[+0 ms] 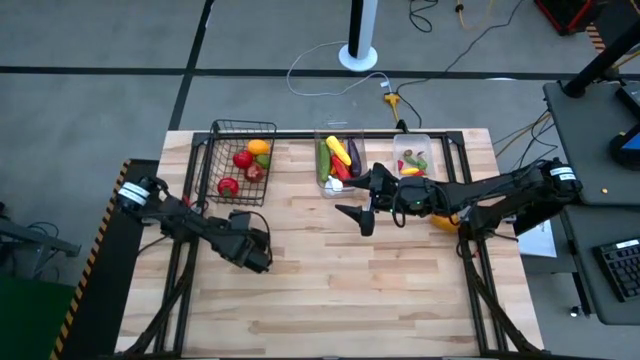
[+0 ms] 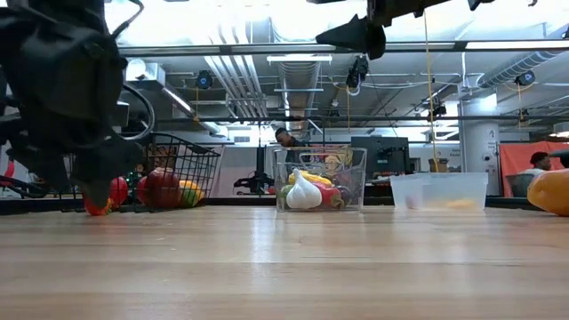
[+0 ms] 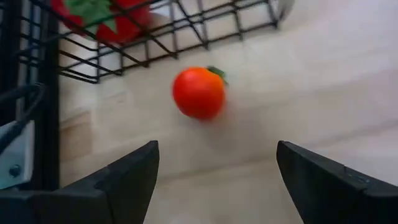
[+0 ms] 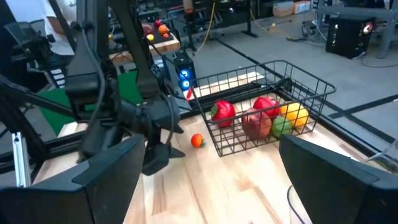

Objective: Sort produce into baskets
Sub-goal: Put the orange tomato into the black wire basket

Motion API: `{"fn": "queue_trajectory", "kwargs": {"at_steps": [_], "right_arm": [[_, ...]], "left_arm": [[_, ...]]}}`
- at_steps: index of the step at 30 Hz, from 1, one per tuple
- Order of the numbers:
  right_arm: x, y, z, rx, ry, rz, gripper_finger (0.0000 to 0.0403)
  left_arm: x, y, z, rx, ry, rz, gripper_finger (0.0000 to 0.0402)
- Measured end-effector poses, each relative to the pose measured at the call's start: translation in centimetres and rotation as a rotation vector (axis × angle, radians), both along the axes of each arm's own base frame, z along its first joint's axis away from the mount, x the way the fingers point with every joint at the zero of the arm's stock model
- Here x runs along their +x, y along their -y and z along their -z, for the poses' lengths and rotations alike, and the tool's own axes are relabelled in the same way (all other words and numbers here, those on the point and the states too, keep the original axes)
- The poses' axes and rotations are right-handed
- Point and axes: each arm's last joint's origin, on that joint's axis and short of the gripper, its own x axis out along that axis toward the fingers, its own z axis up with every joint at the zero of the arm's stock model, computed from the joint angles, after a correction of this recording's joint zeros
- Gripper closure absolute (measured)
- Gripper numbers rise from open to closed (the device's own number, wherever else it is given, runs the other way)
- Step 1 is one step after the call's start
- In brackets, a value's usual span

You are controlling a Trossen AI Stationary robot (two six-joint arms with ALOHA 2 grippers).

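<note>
Left gripper: low over the table, fingers spread wide, nothing between them.
Small tomato: it lies loose on the wood straight ahead of the left gripper's open fingers, just outside the wire basket, not touching it as far as I can see. In the right wrist view it shows as a small red-orange ball between the left arm and the basket.
How it handles: I judge it light, smooth and round, so it can roll away if it is pushed from one side. Best hold is across its middle, both fingers closing evenly, with soft force.
Wire basket: beyond the left gripper, it holds red, yellow and green produce.
Taller clear bin: just beside the right gripper, with yellow, purple, red pieces and white garlic.
Right gripper: raised above the table, fingers apart, empty.
Shallow bin: behind the right gripper, few small pieces inside.
Orange pepper: on the table under the right arm.
</note>
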Motion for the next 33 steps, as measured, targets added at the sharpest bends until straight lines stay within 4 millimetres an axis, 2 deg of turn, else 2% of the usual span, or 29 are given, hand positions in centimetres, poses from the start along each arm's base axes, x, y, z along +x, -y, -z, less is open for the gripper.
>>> {"fn": "queue_trajectory", "kwargs": {"at_steps": [9,33], "right_arm": [[0.0,0.0,0.2,-0.001,-0.019,0.001,0.0039],[0.0,0.0,0.2,-0.001,-0.019,0.001,0.0039]], "left_arm": [[-0.2,-0.9,0.3,0.087,0.014,0.004,0.0123],[-1.4,-2.7,2.4,0.139,0.059,-0.027,0.0135]]}}
